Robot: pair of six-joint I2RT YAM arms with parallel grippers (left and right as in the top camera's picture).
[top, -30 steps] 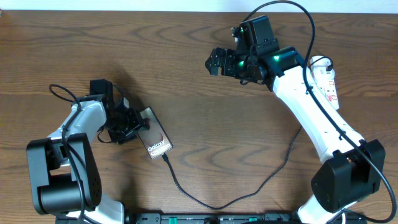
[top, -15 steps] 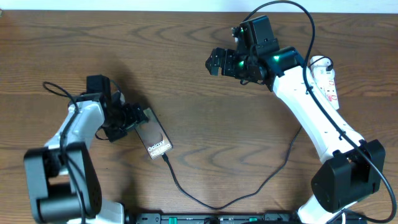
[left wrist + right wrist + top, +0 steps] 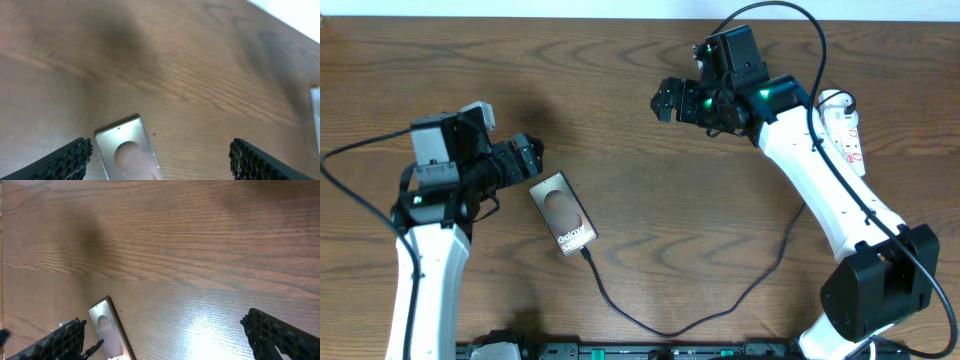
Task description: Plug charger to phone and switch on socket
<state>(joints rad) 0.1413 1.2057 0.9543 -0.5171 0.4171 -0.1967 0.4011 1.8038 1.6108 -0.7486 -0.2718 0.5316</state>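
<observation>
phone (image 3: 563, 212): flat, angled | charger (image 3: 670, 333): tip touching phone | socket (image 3: 849, 133): far right

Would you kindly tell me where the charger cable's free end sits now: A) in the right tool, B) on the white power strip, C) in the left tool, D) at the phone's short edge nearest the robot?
D: overhead, the charger ends against the phone's near short edge, away from the left tool and right tool.

Lab bench (prob.): wood table (image 3: 620, 110) w/ two robot arms (image 3: 820, 190).
</observation>
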